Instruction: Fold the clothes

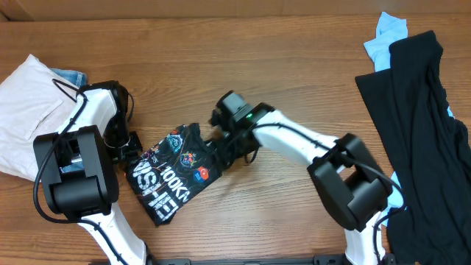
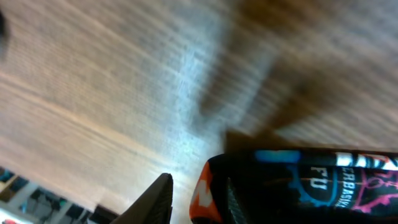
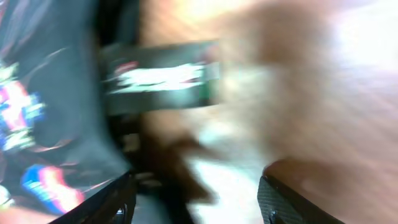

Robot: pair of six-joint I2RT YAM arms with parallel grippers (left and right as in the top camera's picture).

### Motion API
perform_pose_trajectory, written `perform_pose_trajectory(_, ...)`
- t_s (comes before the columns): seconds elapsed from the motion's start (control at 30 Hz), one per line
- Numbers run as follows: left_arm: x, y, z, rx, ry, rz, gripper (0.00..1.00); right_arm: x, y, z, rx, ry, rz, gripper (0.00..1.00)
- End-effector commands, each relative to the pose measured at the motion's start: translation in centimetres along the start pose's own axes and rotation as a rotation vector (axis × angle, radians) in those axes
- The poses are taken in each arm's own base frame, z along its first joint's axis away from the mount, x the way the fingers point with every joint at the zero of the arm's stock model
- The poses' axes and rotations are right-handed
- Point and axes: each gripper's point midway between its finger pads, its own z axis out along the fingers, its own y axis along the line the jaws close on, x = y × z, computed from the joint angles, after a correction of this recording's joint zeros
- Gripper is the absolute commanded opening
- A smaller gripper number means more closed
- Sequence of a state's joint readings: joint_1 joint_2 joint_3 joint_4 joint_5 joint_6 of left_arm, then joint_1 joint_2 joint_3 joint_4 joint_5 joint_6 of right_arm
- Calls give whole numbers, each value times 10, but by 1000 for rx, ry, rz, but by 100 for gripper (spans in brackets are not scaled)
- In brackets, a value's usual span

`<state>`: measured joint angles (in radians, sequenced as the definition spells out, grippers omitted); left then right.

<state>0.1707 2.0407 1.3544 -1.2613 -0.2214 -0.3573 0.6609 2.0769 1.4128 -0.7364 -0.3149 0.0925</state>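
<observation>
The black jersey shirt [image 1: 173, 173] with white lettering and coloured logos lies bunched on the wooden table, left of centre. My left gripper [image 1: 131, 147] is at its left edge. In the left wrist view the left gripper [image 2: 196, 202] is open, and the shirt's [image 2: 311, 186] orange-trimmed edge lies against the right finger, with bare table by the left finger. My right gripper [image 1: 232, 147] is at the shirt's upper right corner. In the blurred right wrist view the right gripper [image 3: 199, 205] is partly open and empty, with the shirt [image 3: 43, 93] to its left.
A white garment [image 1: 22, 110] with a bit of blue denim [image 1: 70, 76] lies at the far left. A large black garment [image 1: 419, 125] over a light blue one [image 1: 386, 33] lies along the right side. Both arm bases stand at the front edge.
</observation>
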Motion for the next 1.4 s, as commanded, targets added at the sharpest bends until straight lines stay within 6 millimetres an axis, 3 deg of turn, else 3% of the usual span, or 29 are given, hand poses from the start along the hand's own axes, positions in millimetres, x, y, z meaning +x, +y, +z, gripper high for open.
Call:
perform_pose_trajectory(0.0,7,-1,3,0,41,-50,33,-4,-49,-5,123,-14,31,67)
perform_pose_trajectory(0.07,10,-1,3,-1,55,-48,42,-4,-62,-10,132,-15,63,68)
perform_pose_trajectory(0.3,7,1,-10,13,20,-90,52,-8,-74,-41,143,-20,116,68)
perform_pose_trajectory(0.4,-13,13,-43,6,-121,-122,91,-19,-71,-68,154,-72,112,68)
perform_pose_trajectory(0.43,-22,16,-54,9,-169,-136,100,-21,-69,-75,156,-88,108,68)
perform_pose_trajectory(0.53,-49,15,-91,59,-307,-138,100,-23,-65,-87,157,-114,101,68)
perform_pose_trajectory(0.63,-68,-18,-126,243,-404,63,100,-21,-64,-90,157,-109,103,68)
perform_pose_trajectory(0.67,-67,-42,-142,368,-438,221,100,-19,-64,-89,157,-101,105,69)
perform_pose_trajectory(0.77,-50,-90,-169,586,-509,574,100,-17,-64,-89,158,-95,107,68)
perform_pose_trajectory(1.03,-35,-135,-152,617,-462,784,100,-15,-64,-89,158,-85,114,69)
perform_pose_trajectory(1.13,-40,-160,-127,597,-413,821,100,-14,-64,-89,159,-80,115,69)
perform_pose_trajectory(1.37,-43,-174,-85,588,-298,825,100,-14,-64,-89,159,-80,115,70)
